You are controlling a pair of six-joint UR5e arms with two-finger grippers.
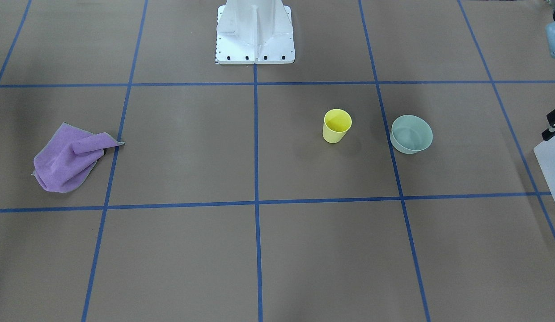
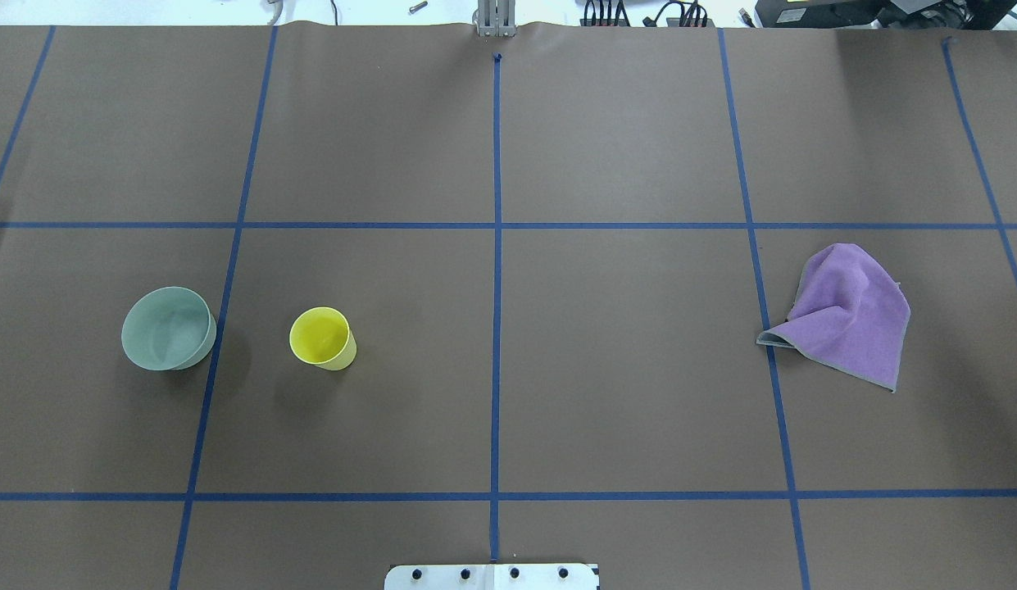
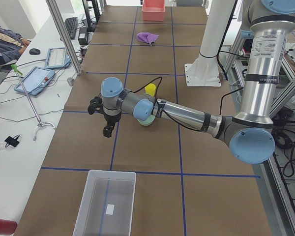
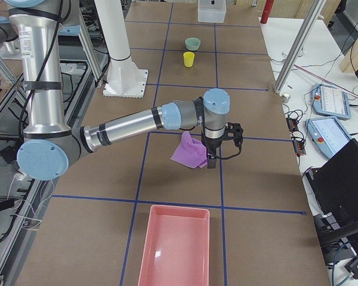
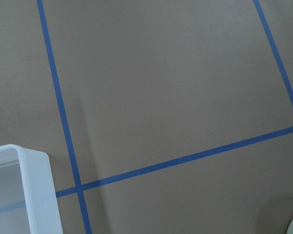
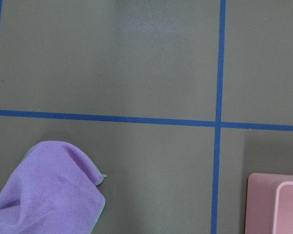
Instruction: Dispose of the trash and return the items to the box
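Starting at the left-end edge of the bench (image 2: 623,369): the box (image 3: 112,172), translucent and whitish, sits flat there with its open side up; only a small pale label shows at its bottom. The left claw (image 3: 107,129) hangs over the bench between the box and the green bowl (image 2: 168,328), clear of both. Its fingers are apart.

The bowl stands upright, open side up. The yellow cup (image 2: 321,338) stands upright near it, on the side toward the bench's middle, and the two do not touch. The white robot base (image 1: 255,33) stands at the middle of the robot-side edge.

Toward the right-end edge, a crumpled purple cloth (image 2: 848,315) lies with one corner across a blue tape line. The right claw (image 4: 213,159) hangs over the bench between the cloth and a pink tray (image 4: 180,207), and its fingers are apart. The tray lies flat by the right-end edge.
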